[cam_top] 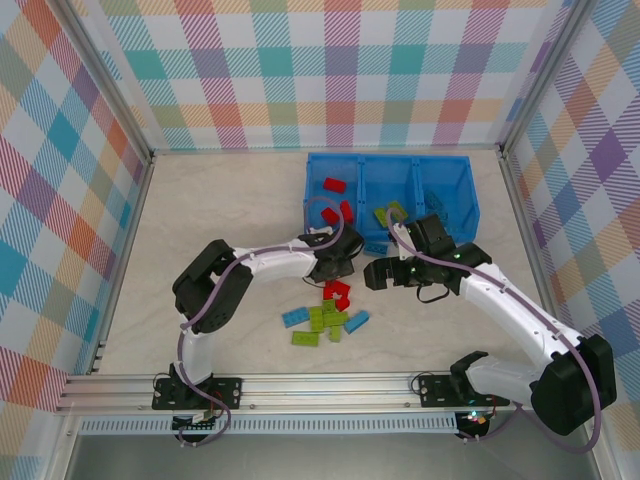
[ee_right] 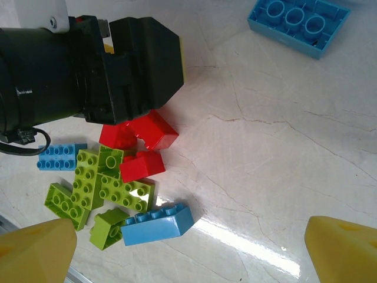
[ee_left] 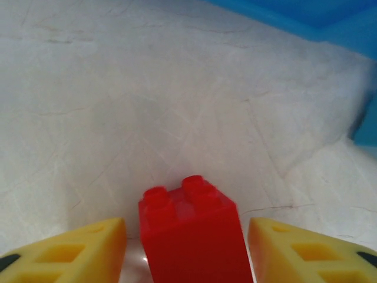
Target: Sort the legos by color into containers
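The blue tray (cam_top: 385,158) stands at the far edge of the table (cam_top: 220,210), toward the far right corner, its three compartments side by side. The left compartment holds several red bricks (cam_top: 333,184) and the middle one some lime green bricks (cam_top: 385,213). What lies in the right one is too dark to make out.

The loose legos (cam_top: 330,312) lie in a small heap near the middle of the table, closer to the near edge. In the right wrist view they are a few red ones at the top, green ones (ee_right: 88,177) below them, a light blue brick (ee_right: 158,223) at the bottom and another (ee_right: 59,156) at the left. One more light blue brick (ee_right: 297,20) lies upside down apart from the heap, just in front of the tray.

The left claw (cam_top: 338,268) is low over the far side of the heap. Its jaws are apart with a red brick (ee_left: 191,236) standing between them, and a thin strip of table shows beside the left finger (ee_left: 88,250).

The right claw (cam_top: 383,272) hangs just beside the left one. Its yellow fingertips (ee_right: 35,250) are spread wide and hold nothing.
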{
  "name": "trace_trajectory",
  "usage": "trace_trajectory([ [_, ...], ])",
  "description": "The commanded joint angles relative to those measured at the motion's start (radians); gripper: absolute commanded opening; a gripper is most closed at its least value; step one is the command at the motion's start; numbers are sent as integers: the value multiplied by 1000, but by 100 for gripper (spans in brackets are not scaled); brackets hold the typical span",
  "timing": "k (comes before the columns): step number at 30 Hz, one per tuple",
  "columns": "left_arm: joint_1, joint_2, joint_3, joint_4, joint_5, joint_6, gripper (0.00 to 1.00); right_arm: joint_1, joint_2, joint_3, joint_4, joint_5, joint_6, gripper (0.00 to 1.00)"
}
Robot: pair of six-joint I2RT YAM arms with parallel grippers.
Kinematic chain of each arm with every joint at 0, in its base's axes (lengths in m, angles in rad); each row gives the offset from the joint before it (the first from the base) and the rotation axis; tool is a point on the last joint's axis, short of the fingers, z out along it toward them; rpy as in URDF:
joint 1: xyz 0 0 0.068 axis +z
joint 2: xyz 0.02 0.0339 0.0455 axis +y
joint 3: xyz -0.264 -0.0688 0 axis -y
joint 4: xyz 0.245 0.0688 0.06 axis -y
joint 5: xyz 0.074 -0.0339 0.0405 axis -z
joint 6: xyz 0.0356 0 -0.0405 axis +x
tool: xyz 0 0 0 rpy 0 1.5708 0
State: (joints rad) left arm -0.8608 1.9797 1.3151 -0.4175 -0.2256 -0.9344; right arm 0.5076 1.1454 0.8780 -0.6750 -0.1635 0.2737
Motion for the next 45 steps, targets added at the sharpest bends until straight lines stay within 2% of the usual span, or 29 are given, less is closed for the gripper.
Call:
trace_trajectory([
  [1,11,-39,-51,-38,-36,27,48,15,6,10,-6,6,9,100],
  [10,29,-167,-113,-49,-80,82,25,69,4,14,17,-83,23,100],
  [15,45,-231,-13,-64,-101,205,24,69,-67,-7,99,-61,68,100],
  [19,84,-180,113,-1,-112,366,24,69,-120,-29,133,-10,86,100],
  [22,114,-83,213,55,-117,461,25,69,-138,-35,129,0,95,100],
  [27,161,90,416,39,-116,498,27,69,-153,-38,102,-8,109,100],
  [31,179,179,539,1,-119,496,34,69,-172,-45,95,-7,114,100],
  [33,182,196,574,-10,-115,496,41,69,-180,-47,91,-3,116,100],
  [35,181,190,578,-7,-108,496,49,69,-183,-51,88,1,116,100],
  [38,182,156,567,-10,-92,493,55,69,-182,-59,92,12,117,100],
  [42,181,69,515,-2,-84,491,57,69,-169,-57,86,42,125,100],
  [45,177,-53,417,35,-52,494,57,69,-145,-58,78,90,128,99],
])
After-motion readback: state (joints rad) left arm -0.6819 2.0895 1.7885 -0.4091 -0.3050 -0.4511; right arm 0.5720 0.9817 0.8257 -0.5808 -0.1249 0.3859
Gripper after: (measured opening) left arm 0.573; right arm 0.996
